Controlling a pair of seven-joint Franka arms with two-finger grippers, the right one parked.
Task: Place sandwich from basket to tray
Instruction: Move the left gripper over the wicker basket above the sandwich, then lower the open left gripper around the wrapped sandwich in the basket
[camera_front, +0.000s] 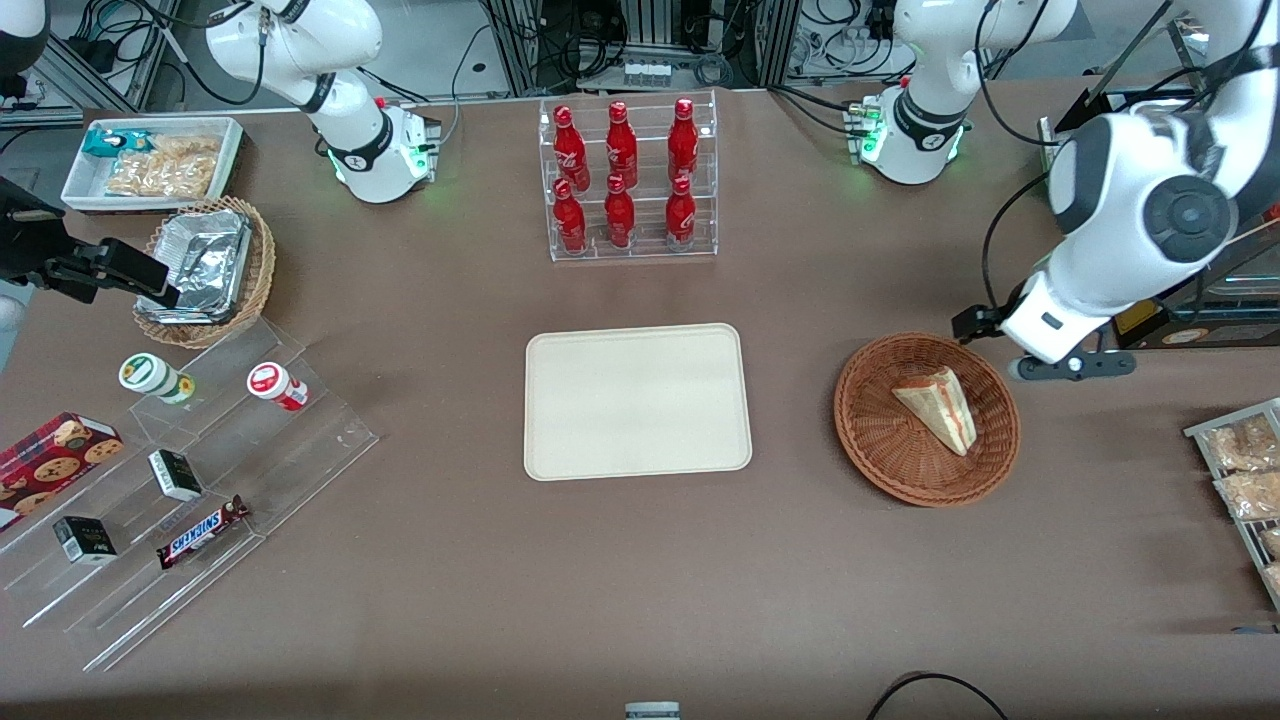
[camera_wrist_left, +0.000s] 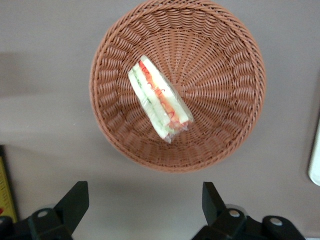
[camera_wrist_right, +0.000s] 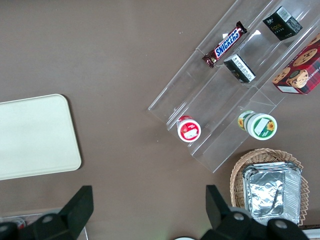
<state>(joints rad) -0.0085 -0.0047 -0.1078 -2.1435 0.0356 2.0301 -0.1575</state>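
The sandwich (camera_front: 938, 408) (camera_wrist_left: 160, 100), a pale bread wedge with red and green filling, lies on its side in the reddish-brown wicker basket (camera_front: 870, 440) (camera_wrist_left: 225, 75). My left gripper (camera_front: 1035, 345) (camera_wrist_left: 144, 190) hovers open and empty just outside the basket's rim, a little farther from the front camera than the basket and toward the working arm's end. Both black fingers (camera_wrist_left: 75, 197) are spread wide over bare table. The cream tray (camera_front: 637, 400) (camera_wrist_right: 35, 135) lies flat at the table's middle, beside the basket, with nothing on it.
A clear rack of red bottles (camera_front: 628, 180) stands farther back than the tray. Toward the parked arm's end are acrylic steps with snacks (camera_front: 200, 470), a tan basket of foil containers (camera_front: 205, 265) and a white bin (camera_front: 150, 160). Snack packets (camera_front: 1245, 470) lie at the working arm's end.
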